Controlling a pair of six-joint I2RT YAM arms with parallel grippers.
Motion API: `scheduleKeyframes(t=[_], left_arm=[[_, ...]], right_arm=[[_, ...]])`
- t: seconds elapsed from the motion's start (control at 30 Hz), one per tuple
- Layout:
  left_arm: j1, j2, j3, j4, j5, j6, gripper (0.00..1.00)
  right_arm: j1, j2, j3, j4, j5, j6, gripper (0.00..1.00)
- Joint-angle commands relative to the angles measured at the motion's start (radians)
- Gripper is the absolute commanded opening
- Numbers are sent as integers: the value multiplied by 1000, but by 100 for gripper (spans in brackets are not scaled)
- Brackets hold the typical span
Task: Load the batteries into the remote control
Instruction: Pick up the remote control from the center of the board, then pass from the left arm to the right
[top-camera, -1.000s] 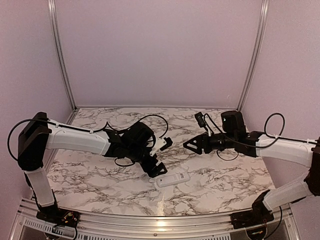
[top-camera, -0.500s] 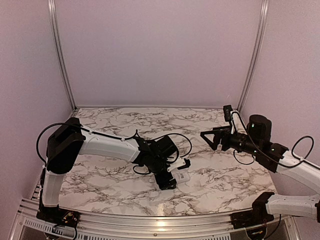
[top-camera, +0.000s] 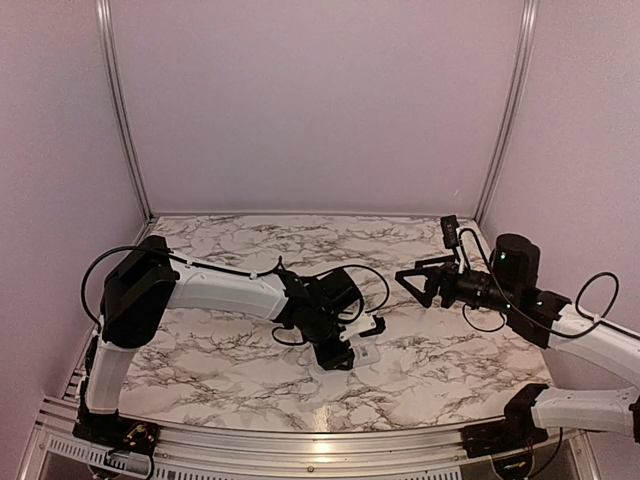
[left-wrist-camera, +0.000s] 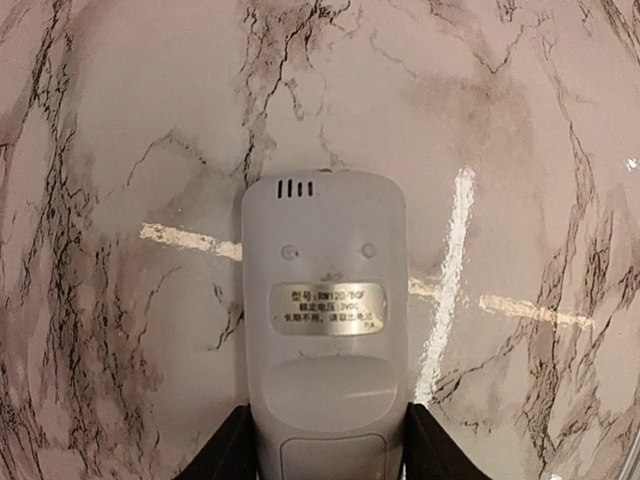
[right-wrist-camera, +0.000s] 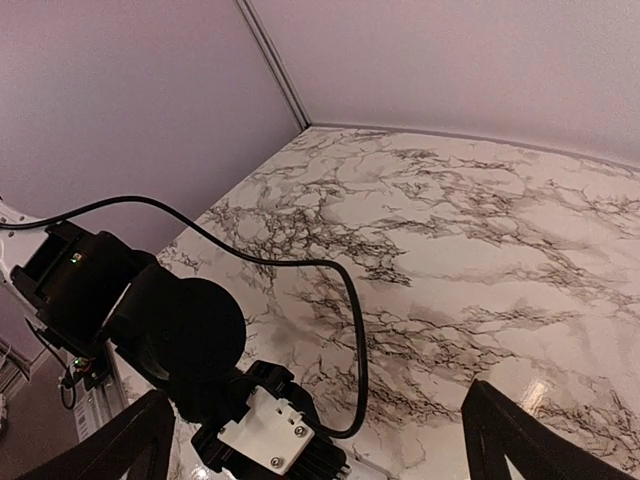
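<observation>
Remote control (left-wrist-camera: 325, 300), back up, is now clamped by the left gripper (left-wrist-camera: 328, 455), which has dropped onto it. The right gripper (top-camera: 415, 285) has backed off, jaws spread and empty, so a handover likely comes next.

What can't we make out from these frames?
Batteries: in no view.
Remote control front face: turned to the table, left wrist view; near end cut off by the bottom edge.
Top view: left gripper covers most of the remote control.
Its fingers flank the remote control; whether they clamp is unclear.
Label print: partly too blurred to read.
</observation>
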Motion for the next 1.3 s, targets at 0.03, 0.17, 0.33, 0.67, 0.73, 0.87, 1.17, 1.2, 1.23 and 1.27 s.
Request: scheduleKeyframes(t=[0.03, 0.17, 0.33, 0.67, 0.73, 0.87, 1.17, 1.2, 1.23, 1.27], left_arm=[[29, -52, -50, 21, 52, -36, 42], [72, -185, -137, 151, 116, -76, 42], [99, -345, -228, 277, 197, -85, 42], [117, -605, -441, 678, 433, -115, 42], [117, -631, -475, 751, 465, -137, 42], [117, -665, -523, 838, 503, -167, 42], [117, -698, -579, 976, 537, -236, 42], [117, -697, -581, 983, 536, -235, 42], [117, -696, -583, 990, 534, -235, 42], [117, -695, -586, 996, 528, -262, 42]], right_arm=[[-7, 13, 4, 71, -151, -17, 99], [-8, -11, 11, 61, -106, -50, 99], [-8, -39, 32, 95, -146, -82, 98], [26, 46, 90, 324, -452, -20, 92], [59, 64, 112, 336, -473, -30, 92], [143, 109, 172, 295, -489, -82, 89], [200, 190, 219, 339, -489, -64, 82], [205, 199, 219, 353, -488, -58, 81], [211, 206, 221, 366, -486, -52, 81], [218, 212, 224, 375, -484, -46, 80]])
